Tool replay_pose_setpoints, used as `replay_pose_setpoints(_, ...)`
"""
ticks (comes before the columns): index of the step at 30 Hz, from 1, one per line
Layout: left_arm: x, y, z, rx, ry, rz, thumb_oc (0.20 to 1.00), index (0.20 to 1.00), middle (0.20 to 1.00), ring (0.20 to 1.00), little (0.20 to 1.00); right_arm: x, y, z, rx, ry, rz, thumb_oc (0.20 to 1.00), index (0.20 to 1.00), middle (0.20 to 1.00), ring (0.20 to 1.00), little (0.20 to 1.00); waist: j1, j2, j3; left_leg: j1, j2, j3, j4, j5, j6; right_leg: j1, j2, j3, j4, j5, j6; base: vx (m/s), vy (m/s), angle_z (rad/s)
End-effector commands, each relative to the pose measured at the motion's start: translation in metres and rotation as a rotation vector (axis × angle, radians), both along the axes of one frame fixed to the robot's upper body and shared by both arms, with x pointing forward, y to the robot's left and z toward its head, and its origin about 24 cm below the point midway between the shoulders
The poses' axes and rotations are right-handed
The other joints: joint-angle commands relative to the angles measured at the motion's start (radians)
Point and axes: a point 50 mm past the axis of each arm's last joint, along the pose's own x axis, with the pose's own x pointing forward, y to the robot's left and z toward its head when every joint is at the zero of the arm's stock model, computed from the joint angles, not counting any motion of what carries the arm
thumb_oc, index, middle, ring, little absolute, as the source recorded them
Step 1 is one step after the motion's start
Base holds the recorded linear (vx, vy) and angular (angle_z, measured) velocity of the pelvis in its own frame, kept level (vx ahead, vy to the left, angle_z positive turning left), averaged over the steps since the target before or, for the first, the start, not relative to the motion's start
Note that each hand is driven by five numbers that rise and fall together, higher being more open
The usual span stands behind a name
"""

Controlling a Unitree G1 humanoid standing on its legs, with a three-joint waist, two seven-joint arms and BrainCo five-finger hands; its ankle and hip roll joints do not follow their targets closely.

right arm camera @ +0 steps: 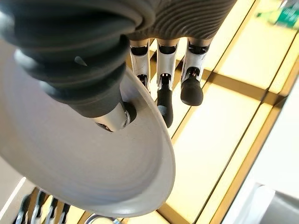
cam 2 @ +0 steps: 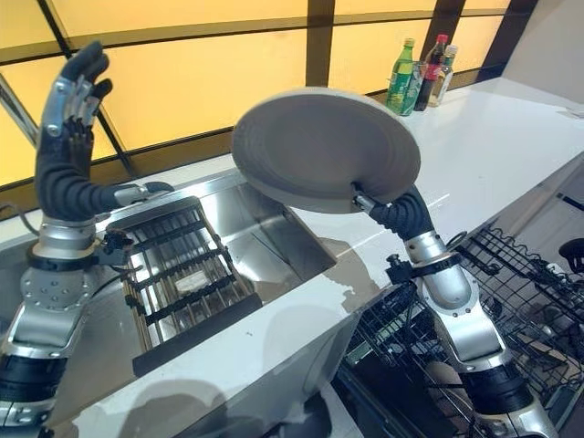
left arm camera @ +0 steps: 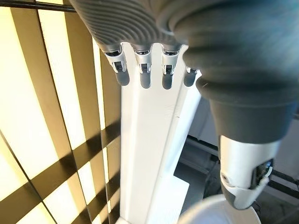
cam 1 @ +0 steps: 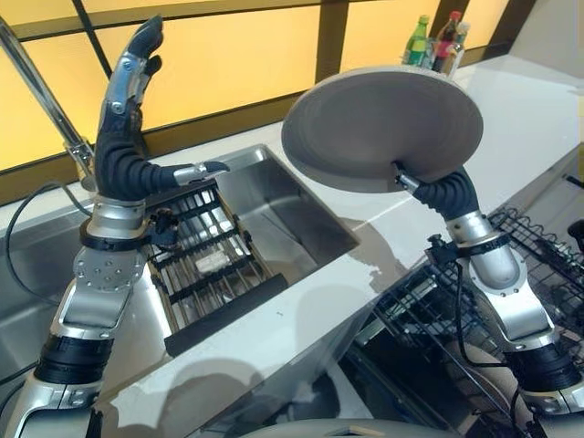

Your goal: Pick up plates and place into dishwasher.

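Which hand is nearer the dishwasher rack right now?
Right. The right hand holds the plate raised above the counter by the dishwasher rack; the left hand is raised over the sink.

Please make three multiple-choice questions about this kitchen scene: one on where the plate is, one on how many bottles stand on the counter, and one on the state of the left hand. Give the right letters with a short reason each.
1. Where is the plate?
A. flat in the sink
B. held up in the air by the right hand
C. standing in the dishwasher rack

2. How many bottles stand at the far end of the counter?
A. one
B. three
C. six

3. What is the state of the left hand?
A. raised, fingers straight, holding nothing
B. shut on a cup
C. pressing on the sink rack

Answers: 1 B, the thumb pinches the plate's rim above the counter. 2 B, three bottles show together. 3 A, its fingers point up, empty.
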Motion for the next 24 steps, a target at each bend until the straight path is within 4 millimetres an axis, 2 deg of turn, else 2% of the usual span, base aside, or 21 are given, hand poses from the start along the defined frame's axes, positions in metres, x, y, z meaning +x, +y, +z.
replay_pose_setpoints(1, 0.006, 0.027, -0.004, -0.084, 0.037, 0.113, 1.0, 1.0, 1.0, 1.0, 1.0, -0.011, -0.016, 0.014, -0.028, -0.091, -0.075, 0.2, 0.2, 0.2, 0.2, 0.2, -0.012, -0.007, -0.085, -0.077, 0.028, -0.049, 0.011, 0.027, -0.022, -0.057, -0.078, 0.0, 0.124, -0.047, 0.07, 0.13, 0.055, -0.23)
replay_pose_setpoints(5, 0.001, 0.042, -0.01, -0.148, 0.064, 0.169, 1.0, 1.0, 1.0, 1.0, 1.0, -0.014, -0.03, 0.008, -0.027, -0.07, -0.15, 0.2, 0.2, 0.2, 0.2, 0.2, -0.021, -0.011, -0.08, -0.08, 0.024, -0.046, 0.036, 0.008, -0.02, -0.07, -0.089, 0.018, 0.136, -0.047, 0.078, 0.08, 0.069, -0.19)
replay_pose_setpoints(12, -0.004, 0.061, -0.018, -0.206, 0.091, 0.249, 1.0, 1.0, 1.0, 1.0, 1.0, -0.012, -0.058, 0.003, -0.025, -0.054, -0.326, 0.2, 0.2, 0.2, 0.2, 0.2, -0.044, -0.012, -0.055, -0.087, -0.017, -0.071, 0.09, -0.026, 0.015, -0.13, -0.081, 0.065, 0.258, -0.077, 0.079, 0.07, 0.116, -0.17)
replay_pose_setpoints(16, -0.012, 0.073, -0.022, -0.204, 0.106, 0.291, 1.0, 1.0, 1.0, 1.0, 1.0, -0.016, -0.072, -0.005, -0.022, -0.045, -0.433, 0.2, 0.2, 0.2, 0.2, 0.2, -0.053, -0.012, -0.035, -0.089, -0.058, -0.088, 0.107, -0.038, 0.059, -0.181, -0.061, 0.092, 0.384, -0.045, 0.078, 0.05, 0.079, -0.36)
replay_pose_setpoints(19, -0.017, 0.082, -0.022, -0.203, 0.109, 0.322, 1.0, 1.0, 1.0, 1.0, 1.0, -0.018, -0.079, -0.011, -0.03, -0.034, -0.491, 0.2, 0.2, 0.2, 0.2, 0.2, -0.053, -0.013, -0.019, -0.087, -0.082, -0.087, 0.123, -0.048, 0.085, -0.203, -0.036, 0.094, 0.451, -0.037, 0.058, 0.08, 0.024, -0.45)
replay_pose_setpoints(22, -0.018, 0.084, -0.021, -0.208, 0.112, 0.336, 1.0, 1.0, 1.0, 1.0, 1.0, -0.017, -0.085, -0.017, -0.045, -0.028, -0.557, 0.2, 0.2, 0.2, 0.2, 0.2, -0.048, -0.021, -0.016, -0.097, -0.102, -0.084, 0.137, -0.049, 0.088, -0.188, -0.033, 0.097, 0.38, -0.037, 0.045, 0.05, -0.075, -0.34)
replay_pose_setpoints(24, -0.015, 0.084, -0.019, -0.212, 0.114, 0.341, 1.0, 1.0, 1.0, 1.0, 1.0, -0.014, -0.087, -0.021, -0.056, -0.023, -0.597, 0.2, 0.2, 0.2, 0.2, 0.2, -0.053, -0.031, -0.014, -0.106, -0.116, -0.088, 0.152, -0.058, 0.084, -0.164, -0.035, 0.124, 0.265, -0.04, 0.046, 0.08, -0.18, -0.28)
